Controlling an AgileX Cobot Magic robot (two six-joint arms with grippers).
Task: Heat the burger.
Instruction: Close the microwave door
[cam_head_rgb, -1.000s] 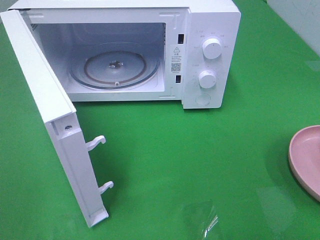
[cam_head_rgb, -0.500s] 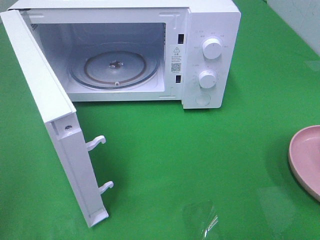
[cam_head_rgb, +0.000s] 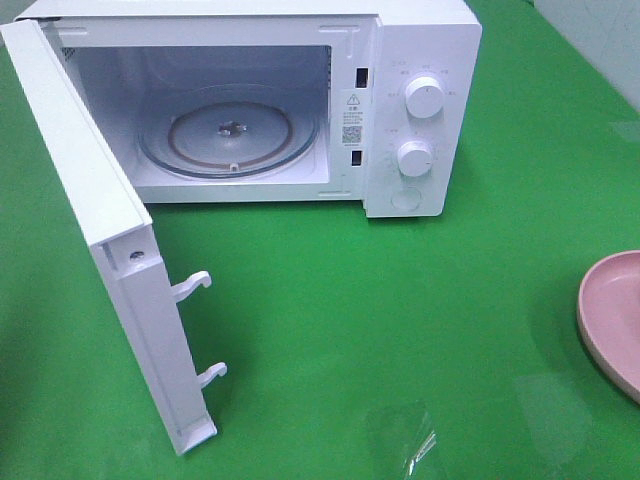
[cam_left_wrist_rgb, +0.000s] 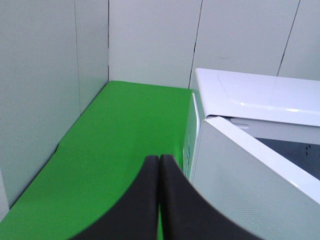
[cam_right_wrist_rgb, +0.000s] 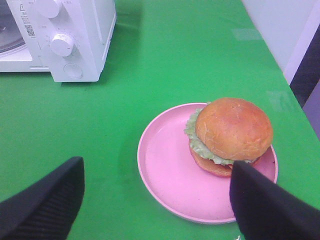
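**Burger on plate, microwave door open**

Burger (cam_right_wrist_rgb: 231, 136) sits on pink plate (cam_right_wrist_rgb: 170, 175), off-centre, well apart from the microwave (cam_head_rgb: 415, 110). Plate cut off in the high view; burger unseen there. Right gripper (cam_right_wrist_rgb: 155, 200) spread wide, empty. Left gripper (cam_left_wrist_rgb: 159, 200) closed, fingers touching, holding nothing; tips in view.

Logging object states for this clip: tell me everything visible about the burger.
The burger shows only in the right wrist view. It has a glossy brown domed bun on top, frilly pale green lettuce sticking out beneath it, and a brown lower layer. It sits upright and whole on the pink plate, off-centre toward one side of the plate, touching only the plate. The right end effector is open, its fingers apart above the plate, not gripping the burger. It is outside the microwave.
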